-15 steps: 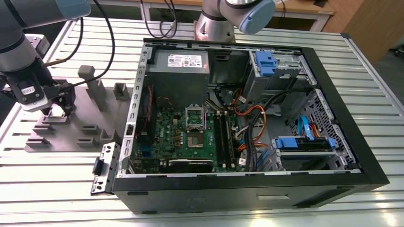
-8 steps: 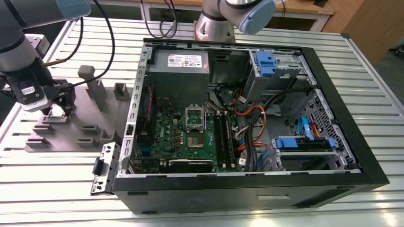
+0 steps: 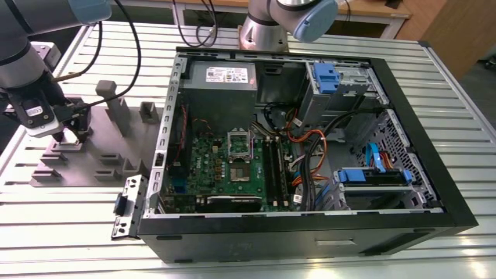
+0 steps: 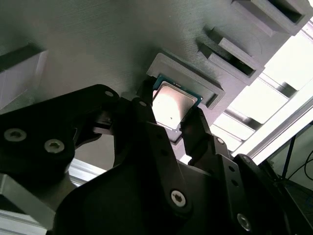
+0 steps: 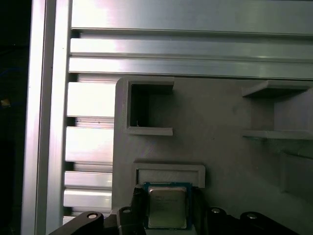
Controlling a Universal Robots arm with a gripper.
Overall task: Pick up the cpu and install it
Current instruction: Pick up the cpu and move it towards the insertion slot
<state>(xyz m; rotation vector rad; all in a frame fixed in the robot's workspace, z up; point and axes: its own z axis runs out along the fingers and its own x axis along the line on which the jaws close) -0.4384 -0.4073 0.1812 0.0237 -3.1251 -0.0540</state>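
- Exterior view, far left: the arm reaches down over a grey fixture block [image 3: 85, 168] that lies on the slatted metal table [image 3: 62, 232]. Its gripper [image 3: 68, 138] is low at the block's near-left part, tips right down at the surface.
- In both wrist views the cpu [image 4: 173, 105] [image 5: 167, 205] sits flat, silver top up, in a shallow walled pocket [image 5: 169, 171] of that block. It lies well apart from the computer.
- The gripper [image 4: 171, 111] [image 5: 167, 211] is narrowed to about the chip's width. One black finger [image 4: 146, 95] lies against one edge of the cpu and the other against the opposite edge, so it looks clamped on the chip. The chip is still down in its pocket.
- In the first wrist view, an open slot [image 5: 146, 105] is in the block beyond the pocket, with the bright table slats [image 5: 171, 49] past the block's edge.
- Just beside the block, toward the exterior view's right, a small metal bracket [image 3: 124, 209] leans at the case's corner.
- Centre: the computer case [image 3: 310, 241] lies open on its side. Inside it, the green motherboard [image 3: 225, 174] lies flat, with the silver socket frame [image 3: 238, 141] near its middle and the power supply [image 3: 220, 75] behind.
- Right: cable bundles [image 3: 306, 145], then blue drive caddies [image 3: 372, 177] against the far wall.
- Behind the case, a second arm's base [image 3: 268, 32] stands on the table.
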